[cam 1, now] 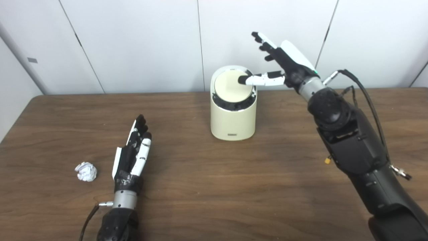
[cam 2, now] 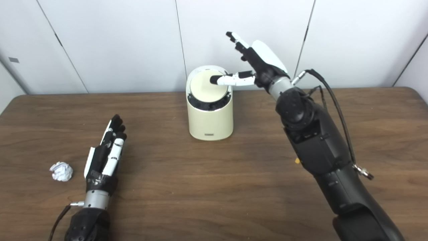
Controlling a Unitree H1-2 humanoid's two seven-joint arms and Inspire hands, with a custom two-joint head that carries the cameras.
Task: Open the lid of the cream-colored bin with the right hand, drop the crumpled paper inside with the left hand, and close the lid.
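Cream-colored bin (cam 1: 233,113) upright at the far middle of the table (cam 1: 214,187), long axis vertical, round lid (cam 1: 230,86) tilted toward the viewer and seemingly shut or nearly so; dark ring visible along the lid's near edge. Right hand (cam 1: 284,65) raised just beside and to the right of the bin's top, thumb (cam 1: 259,79) stretched leftward with its tip at, or just over, the right part of the lid; actual contact not resolvable. Remaining fingers (cam 1: 264,42) spread upward and apart, nothing held. Lid therefore directly to the left of and slightly below the right palm, so the coming move likely a press or lift at that rim; judged stage: opening step under way, not yet done. Crumpled paper (cam 1: 86,171) on the near left of the table, just beside the left hand (cam 1: 132,157), on its outer side, well apart from the bin. Left hand flat and low over the table, fingers extended side by side toward the far wall, empty. Left hand clearly the nearer to the paper, right hand the nearer to the bin. Count: one bin, one lid, one ball of paper, two hands.
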